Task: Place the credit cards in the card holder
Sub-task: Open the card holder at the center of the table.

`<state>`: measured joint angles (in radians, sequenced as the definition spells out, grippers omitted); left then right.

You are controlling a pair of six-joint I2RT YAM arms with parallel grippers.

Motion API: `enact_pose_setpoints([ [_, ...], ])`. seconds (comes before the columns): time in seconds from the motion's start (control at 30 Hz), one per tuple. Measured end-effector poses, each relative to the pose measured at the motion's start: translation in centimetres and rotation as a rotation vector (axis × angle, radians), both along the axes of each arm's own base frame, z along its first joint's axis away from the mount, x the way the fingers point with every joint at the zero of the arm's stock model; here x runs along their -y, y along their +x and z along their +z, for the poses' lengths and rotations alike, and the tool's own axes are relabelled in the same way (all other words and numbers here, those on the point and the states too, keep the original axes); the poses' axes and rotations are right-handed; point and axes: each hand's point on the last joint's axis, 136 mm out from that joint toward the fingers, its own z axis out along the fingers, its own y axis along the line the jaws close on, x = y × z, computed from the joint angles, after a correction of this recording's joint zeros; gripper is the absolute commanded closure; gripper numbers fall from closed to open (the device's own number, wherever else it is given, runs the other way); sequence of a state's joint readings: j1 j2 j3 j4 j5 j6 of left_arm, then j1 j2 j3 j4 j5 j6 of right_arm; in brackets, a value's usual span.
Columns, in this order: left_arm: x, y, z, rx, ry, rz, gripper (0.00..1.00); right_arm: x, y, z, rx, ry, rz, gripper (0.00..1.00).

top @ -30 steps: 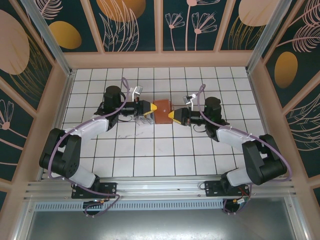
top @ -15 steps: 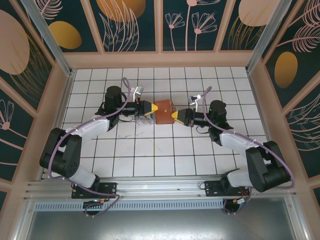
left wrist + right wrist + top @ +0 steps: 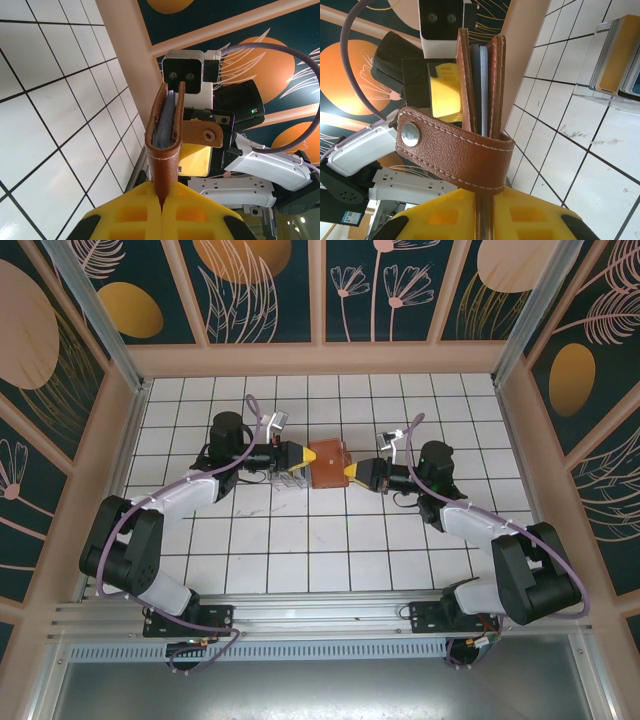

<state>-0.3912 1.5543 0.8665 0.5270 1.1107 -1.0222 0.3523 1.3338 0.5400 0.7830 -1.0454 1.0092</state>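
One card holder (image 3: 326, 464), brown leather, is at mid-worktop (image 3: 330, 550), spanned betw. both claws. Credit cards (image 3: 480, 85): blue-grey edges show inside the card holder's fold. Left claw (image 3: 300, 457): pads together, clamped on card holder's left edge. Right claw (image 3: 350, 472): clamped on its right edge, by the snap strap (image 3: 455, 150). Clear case (image 3: 615, 60) w/ gold and dark cards: near card holder, left-claw side.

Middle of tiled floor (image 3: 310, 550) taken up: card holder (image 3: 327, 462) held upright off tiles, clamped at left by left gripper (image 3: 304, 456) and at right by right gripper (image 3: 347, 472). Clear case (image 3: 287, 481) lying just under left gripper, low approach there blocked. Near tile rows between arms left open. Far rows open up to back wall (image 3: 320, 358).
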Motion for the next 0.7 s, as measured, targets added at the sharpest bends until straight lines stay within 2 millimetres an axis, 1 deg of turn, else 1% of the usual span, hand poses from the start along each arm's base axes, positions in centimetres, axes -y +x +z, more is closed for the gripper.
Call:
enact_pose_setpoints([
  [0.2, 0.18, -0.16, -0.16, 0.015, 0.006, -0.009, 1.0, 0.23, -0.24, -0.23, -0.007, 0.013, -0.005, 0.86],
  [0.43, 0.34, -0.42, -0.47, 0.021, 0.016, -0.018, 1.0, 0.48, -0.41, -0.33, -0.024, 0.029, -0.012, 0.84],
  [0.57, 0.34, -0.47, -0.61, 0.024, 0.02, -0.02, 1.0, 0.5, -0.44, -0.36, -0.024, 0.029, -0.011, 0.85],
  [0.63, 0.35, -0.51, -0.69, 0.022, 0.023, -0.021, 1.0, 0.52, -0.51, -0.49, -0.026, 0.028, -0.011, 0.9],
  [0.7, 0.36, -0.56, -0.77, 0.02, 0.025, -0.023, 1.0, 0.55, -0.59, -0.67, -0.032, 0.027, -0.01, 0.89],
])
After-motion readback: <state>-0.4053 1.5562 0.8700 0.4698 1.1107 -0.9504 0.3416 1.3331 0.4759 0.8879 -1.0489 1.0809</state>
